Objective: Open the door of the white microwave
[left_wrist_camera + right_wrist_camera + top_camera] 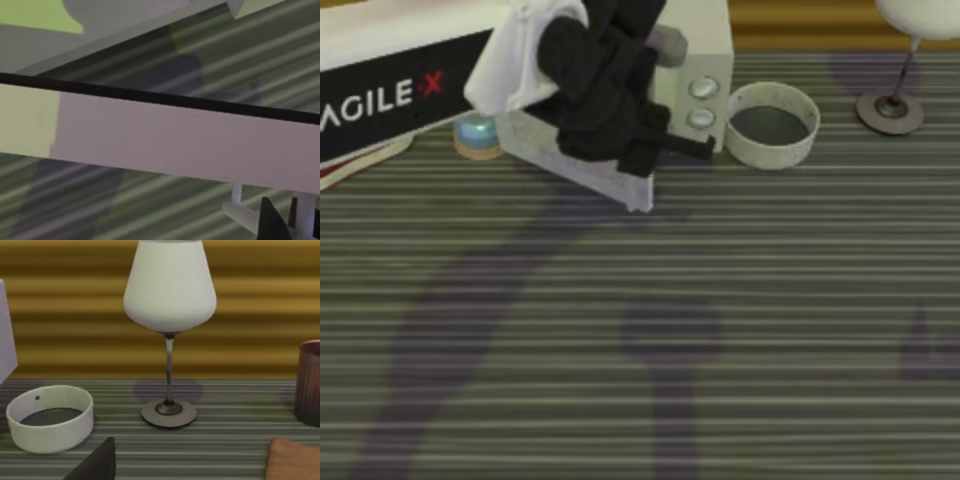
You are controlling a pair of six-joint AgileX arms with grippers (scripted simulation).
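Note:
The white microwave [705, 40] stands at the back of the table, its two grey knobs [702, 103] facing front. Its door [620, 188] is swung partly outward toward the table's left front, hinge side near the left. My left arm reaches over the oven, and my left gripper [645, 160] sits at the door's free edge. In the left wrist view the door [175, 140] fills the middle, and my left gripper [284, 214] is shut on the thin white handle [247, 214]. A pale green interior [30, 12] shows behind. My right gripper [107, 460] is parked off to the right.
A white ring-shaped bowl [772, 125] sits just right of the microwave. A wine glass [890, 110] stands at the back right. A small blue object on a cork base [478, 135] lies at the left. A brown cup [310, 382] stands far right.

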